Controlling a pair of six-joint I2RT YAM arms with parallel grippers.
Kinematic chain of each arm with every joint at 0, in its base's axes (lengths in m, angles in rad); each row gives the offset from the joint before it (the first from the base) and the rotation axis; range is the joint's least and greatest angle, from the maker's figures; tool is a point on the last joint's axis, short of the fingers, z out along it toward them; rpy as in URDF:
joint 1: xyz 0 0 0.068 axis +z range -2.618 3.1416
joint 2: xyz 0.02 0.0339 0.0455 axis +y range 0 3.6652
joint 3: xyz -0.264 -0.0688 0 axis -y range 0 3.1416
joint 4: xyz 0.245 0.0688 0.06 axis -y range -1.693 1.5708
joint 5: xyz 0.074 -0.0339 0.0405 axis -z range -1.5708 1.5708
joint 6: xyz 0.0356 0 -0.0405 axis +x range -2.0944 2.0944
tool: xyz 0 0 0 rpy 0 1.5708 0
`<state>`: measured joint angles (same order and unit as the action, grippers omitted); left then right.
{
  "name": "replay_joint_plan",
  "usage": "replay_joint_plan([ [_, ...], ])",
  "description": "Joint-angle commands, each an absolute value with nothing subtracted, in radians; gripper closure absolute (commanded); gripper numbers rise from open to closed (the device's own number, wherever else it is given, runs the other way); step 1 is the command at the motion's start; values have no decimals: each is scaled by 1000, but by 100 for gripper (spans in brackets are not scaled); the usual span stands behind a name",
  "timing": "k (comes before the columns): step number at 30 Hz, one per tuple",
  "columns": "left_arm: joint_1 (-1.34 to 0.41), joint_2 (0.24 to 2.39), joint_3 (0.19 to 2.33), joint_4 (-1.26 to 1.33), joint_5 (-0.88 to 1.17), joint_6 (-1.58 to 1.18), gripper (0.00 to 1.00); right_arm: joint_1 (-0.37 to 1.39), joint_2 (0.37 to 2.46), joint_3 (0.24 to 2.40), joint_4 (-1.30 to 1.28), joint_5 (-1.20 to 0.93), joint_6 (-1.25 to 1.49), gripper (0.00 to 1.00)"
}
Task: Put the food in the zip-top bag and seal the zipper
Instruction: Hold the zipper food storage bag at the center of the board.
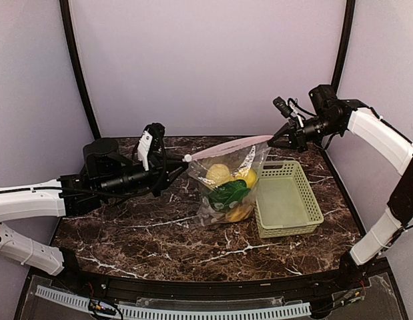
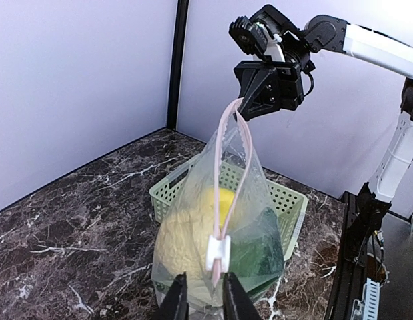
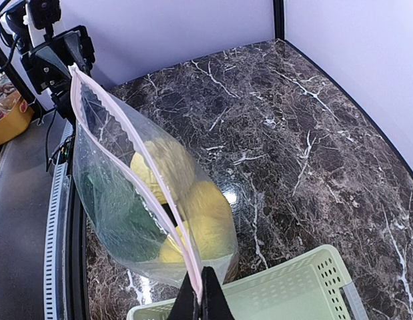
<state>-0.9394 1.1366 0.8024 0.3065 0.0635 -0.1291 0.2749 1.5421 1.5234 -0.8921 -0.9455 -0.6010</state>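
Sealing step: my right gripper (image 3: 203, 295) is pinching the zipper (image 3: 136, 150) tight. My left gripper (image 2: 205, 301) is sitting at its slider (image 2: 218, 256), hold unclear. It's needing a drag across.

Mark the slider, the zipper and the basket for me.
slider (image 2: 218, 252): left wrist view, on its white body.
zipper (image 1: 233, 146): top view, halfway along the pale pink strip.
basket (image 1: 285, 200): top view, on its bare floor.

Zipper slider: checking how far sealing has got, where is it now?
In the top view, the slider sits on the bag, at the left end of its mouth, right beside the left gripper.
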Motion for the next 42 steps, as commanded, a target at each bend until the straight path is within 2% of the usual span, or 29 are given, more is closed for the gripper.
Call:
replay_joint_plan([
  [1, -938, 1138, 790, 349, 46, -112, 88, 275, 1539, 1535, -905, -946, -602, 100],
  [5, -937, 1148, 793, 355, 53, -110, 98, 274, 1542, 1536, -904, -948, -601, 100],
  [9, -938, 1154, 795, 367, 60, -104, 99, 275, 1541, 1537, -913, -945, -611, 99],
  [11, -938, 1157, 805, 365, 69, -98, 99, 277, 1548, 1580, -975, -945, -637, 79],
  [14, -938, 1158, 830, 332, 101, -65, 99, 307, 1567, 1727, -1122, -930, -682, 56],
  [16, -939, 1159, 849, 315, 129, -41, 99, 377, 1575, 1821, -1163, -868, -689, 48],
  [18, -937, 1165, 862, 302, 156, -19, 99, 471, 1587, 1865, -1166, -779, -688, 45],
  [22, -941, 1171, 879, 293, 197, 18, 99, 630, 1660, 1942, -1173, -699, -677, 44],
  [30, -959, 1162, 888, 282, 224, 47, 99, 799, 1797, 2086, -1188, -664, -646, 45],
  [37, -966, 1160, 888, 275, 238, 65, 99, 872, 1855, 2133, -1190, -628, -651, 48],
  [42, -967, 1167, 889, 278, 247, 66, 99, 888, 1871, 2155, -1180, -649, -646, 56],
])
